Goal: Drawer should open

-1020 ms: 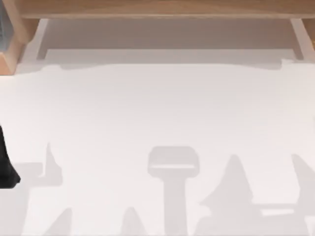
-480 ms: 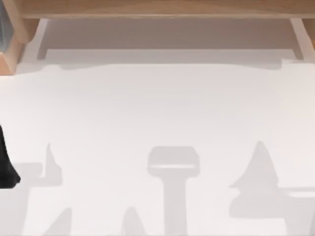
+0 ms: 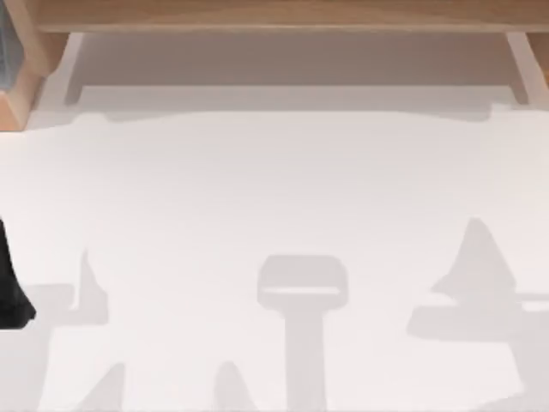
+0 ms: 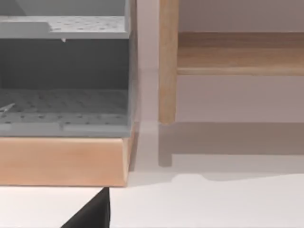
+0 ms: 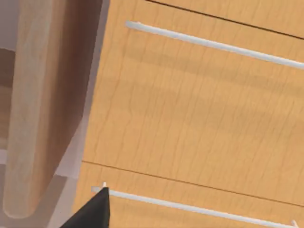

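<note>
**Right end effector**: a dark tip shows in the right wrist view, held close before the wooden drawer fronts. Whether it is apart or together cannot be told. It holds nothing that can be seen.

**Lower handle**: a white bar across the lower drawer front. Its near end lies just beside the dark tip, and contact is uncertain.

**Upper handle**: a matching bar on the upper drawer front, well apart from the tip. Both fronts look flush, so both drawers are judged shut.

**Wooden post**: stands beside the drawer fronts.

**Step in hand (judgement)**: approach to a handle, with the grasp not yet made. The lower handle is the likelier target.

**Next move (judgement)**: centre on the bar, away from its end, clamp on it, then pull straight out from the front.

**Left end effector**: parked at the desk's left side, facing a grey perforated shelf unit. Its state cannot be told.
</note>
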Robot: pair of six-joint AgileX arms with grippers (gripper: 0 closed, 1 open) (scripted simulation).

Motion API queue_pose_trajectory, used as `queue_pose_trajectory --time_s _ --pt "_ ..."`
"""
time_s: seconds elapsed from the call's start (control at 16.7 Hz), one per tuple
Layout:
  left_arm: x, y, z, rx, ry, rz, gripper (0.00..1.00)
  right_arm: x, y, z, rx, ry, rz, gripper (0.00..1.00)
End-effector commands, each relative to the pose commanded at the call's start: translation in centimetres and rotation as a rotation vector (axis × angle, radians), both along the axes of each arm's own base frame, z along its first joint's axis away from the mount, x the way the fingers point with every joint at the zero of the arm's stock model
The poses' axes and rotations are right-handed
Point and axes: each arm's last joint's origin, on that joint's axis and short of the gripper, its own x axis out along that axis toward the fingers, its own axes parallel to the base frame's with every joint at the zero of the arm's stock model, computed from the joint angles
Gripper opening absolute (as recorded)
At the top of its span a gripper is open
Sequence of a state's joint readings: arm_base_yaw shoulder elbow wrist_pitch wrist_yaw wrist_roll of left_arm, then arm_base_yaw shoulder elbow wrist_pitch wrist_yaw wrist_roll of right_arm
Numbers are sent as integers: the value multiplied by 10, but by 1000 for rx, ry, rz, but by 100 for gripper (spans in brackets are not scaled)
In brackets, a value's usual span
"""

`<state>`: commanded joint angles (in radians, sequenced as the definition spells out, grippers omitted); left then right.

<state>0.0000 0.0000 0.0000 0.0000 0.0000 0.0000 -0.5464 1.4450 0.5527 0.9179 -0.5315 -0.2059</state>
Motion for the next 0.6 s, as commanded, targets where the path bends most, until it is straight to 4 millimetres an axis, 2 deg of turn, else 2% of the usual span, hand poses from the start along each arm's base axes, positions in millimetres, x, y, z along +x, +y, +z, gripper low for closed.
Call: queue_pose_trajectory --time_s 0.24,0.6 --pt "0 0 0 0 0 0 100 42 -21 -18 -323 7 -9 100" --pt "0 0 0 0 0 0 100 103 -43 -71 -883 29 -12 100"
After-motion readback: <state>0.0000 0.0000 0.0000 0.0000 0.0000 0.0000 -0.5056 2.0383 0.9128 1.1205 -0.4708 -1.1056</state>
